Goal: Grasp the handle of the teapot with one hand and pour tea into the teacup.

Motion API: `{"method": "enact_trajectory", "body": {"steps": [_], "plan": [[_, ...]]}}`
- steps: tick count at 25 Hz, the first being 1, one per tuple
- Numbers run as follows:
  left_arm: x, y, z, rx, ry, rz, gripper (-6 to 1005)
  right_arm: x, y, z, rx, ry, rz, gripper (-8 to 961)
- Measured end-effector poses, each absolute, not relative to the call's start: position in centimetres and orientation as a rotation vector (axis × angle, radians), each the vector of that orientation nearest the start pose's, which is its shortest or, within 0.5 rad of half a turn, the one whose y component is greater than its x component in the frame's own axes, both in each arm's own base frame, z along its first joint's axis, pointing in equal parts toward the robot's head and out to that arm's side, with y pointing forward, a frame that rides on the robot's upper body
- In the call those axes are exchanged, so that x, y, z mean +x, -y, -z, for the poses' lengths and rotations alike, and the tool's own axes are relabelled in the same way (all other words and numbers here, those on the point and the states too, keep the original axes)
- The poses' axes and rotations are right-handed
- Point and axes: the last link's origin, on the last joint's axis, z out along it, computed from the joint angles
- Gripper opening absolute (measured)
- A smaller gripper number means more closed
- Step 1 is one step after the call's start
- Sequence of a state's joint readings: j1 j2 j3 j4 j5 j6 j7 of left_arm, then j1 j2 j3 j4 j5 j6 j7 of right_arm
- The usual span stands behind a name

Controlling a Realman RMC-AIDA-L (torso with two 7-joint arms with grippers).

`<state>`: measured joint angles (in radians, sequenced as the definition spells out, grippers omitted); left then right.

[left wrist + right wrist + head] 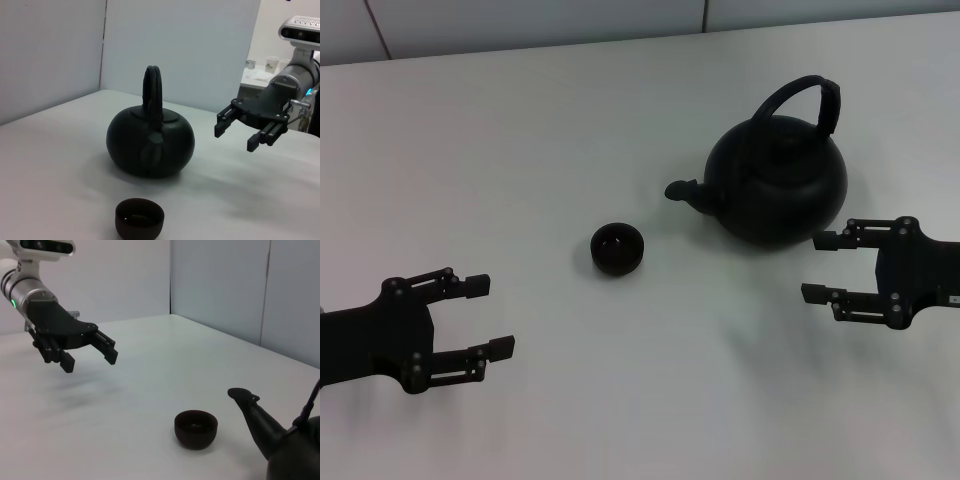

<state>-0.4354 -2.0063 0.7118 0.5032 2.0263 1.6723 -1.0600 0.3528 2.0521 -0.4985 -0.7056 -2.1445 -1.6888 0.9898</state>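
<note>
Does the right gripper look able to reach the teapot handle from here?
Probably yes: the right gripper is open beside the teapot, and nothing sits over the handle.

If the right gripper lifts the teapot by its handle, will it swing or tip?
Probably hangs level: the handle arches over the teapot centre. Its bulky round body suggests weight. The spout side may dip slightly.

We see a plain white surface (520, 150) carrying two things: the round black teapot (777, 180), its arched handle (805, 100) upright and its stubby spout turned toward the small black teacup (618, 248), which stands near but apart. The cup perhaps holds a little liquid.
</note>
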Motion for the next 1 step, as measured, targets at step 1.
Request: {"method": "enact_trajectory", "body": {"steps": [1], "plan": [[-30.34,-27.68,0.19,-2.846,0.413,0.682,798,32.99,-26.76,-3.12,-2.678,-0.324,-0.529,638]]}}
